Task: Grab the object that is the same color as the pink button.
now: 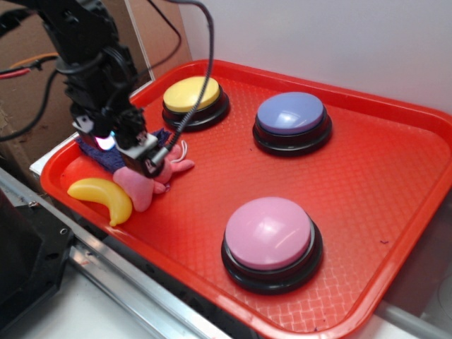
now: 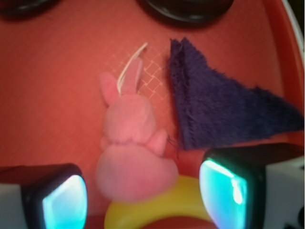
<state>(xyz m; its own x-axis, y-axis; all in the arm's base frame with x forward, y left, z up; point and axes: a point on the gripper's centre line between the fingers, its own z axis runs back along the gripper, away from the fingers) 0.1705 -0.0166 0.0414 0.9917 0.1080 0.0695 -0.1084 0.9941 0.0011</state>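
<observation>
A red tray (image 1: 395, 183) holds a yellow button (image 1: 191, 95), a lavender button (image 1: 291, 114), a yellow banana (image 1: 106, 196) and a dark blue cloth (image 2: 214, 109).

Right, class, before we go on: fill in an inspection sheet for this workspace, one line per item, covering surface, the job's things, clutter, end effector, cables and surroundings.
Surface: red tray, textured, on a pale bench.
Job's things: pink bunny lying near the tray's left edge, white string loop by its ears; pink button on a black base at the front.
Clutter: yellow banana touching the bunny; dark blue cloth beside it; yellow button and lavender-blue button at the back.
End effector: open, fingers either side of the bunny's body, not closed on it.
Cables: black cable hanging down to the wrist.
Surroundings: white wall behind, cardboard to the left.
</observation>
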